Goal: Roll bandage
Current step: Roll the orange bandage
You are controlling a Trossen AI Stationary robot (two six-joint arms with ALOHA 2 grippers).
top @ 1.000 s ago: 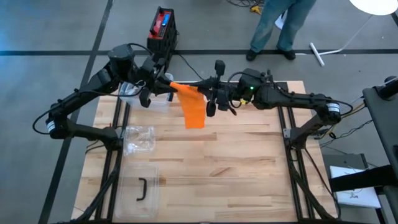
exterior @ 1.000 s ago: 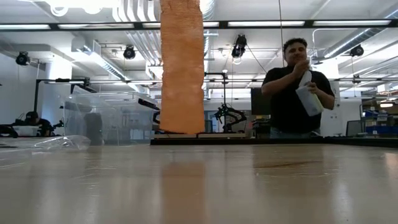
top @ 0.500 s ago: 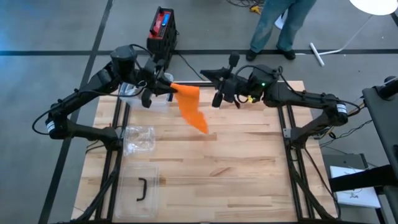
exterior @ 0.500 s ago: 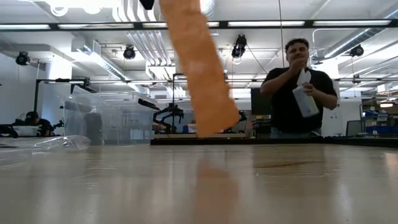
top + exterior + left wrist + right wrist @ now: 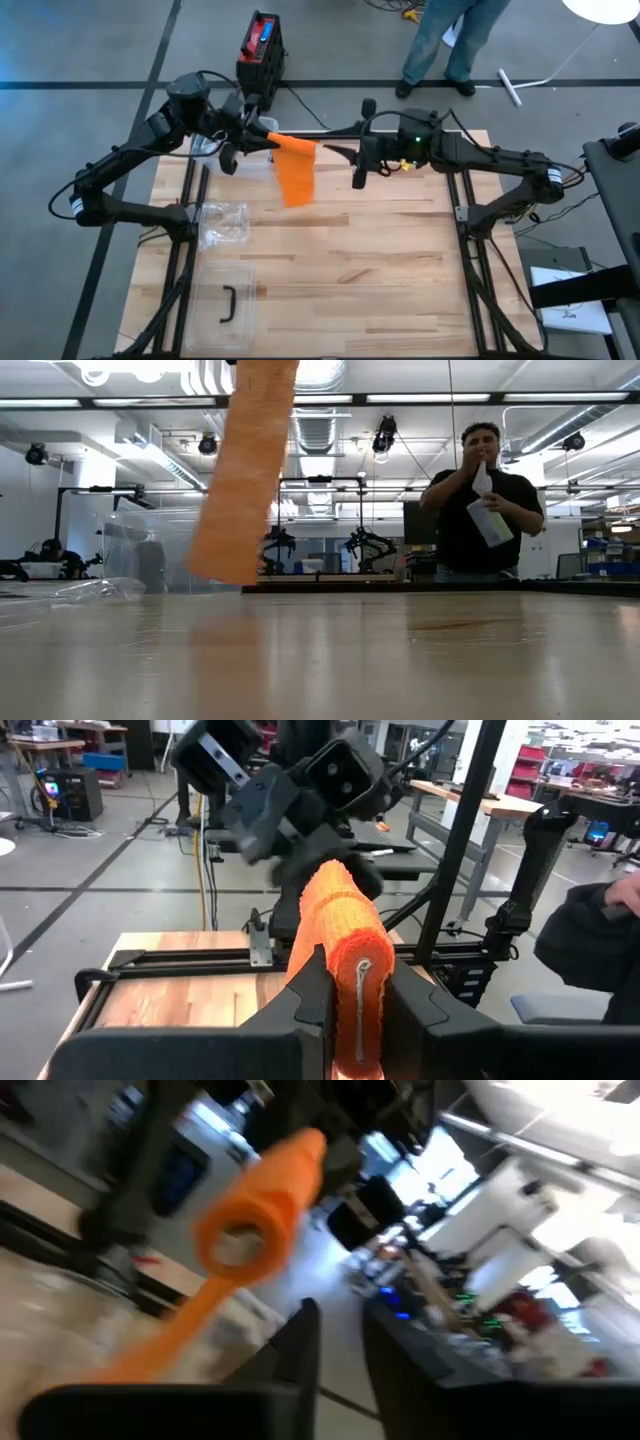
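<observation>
Orange bandage roll pinched in left hand, tail dangling above pale wooden bench. Right hand nearby, fingers slightly parted, empty. Workshop behind, person standing.

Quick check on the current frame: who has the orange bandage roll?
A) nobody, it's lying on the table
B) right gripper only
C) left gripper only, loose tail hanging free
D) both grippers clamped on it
C: the left gripper clamps the rolled end of the orange fabric bandage, whose tail hangs free above the wooden table, while the right gripper sits apart from it, holding nothing.
</observation>
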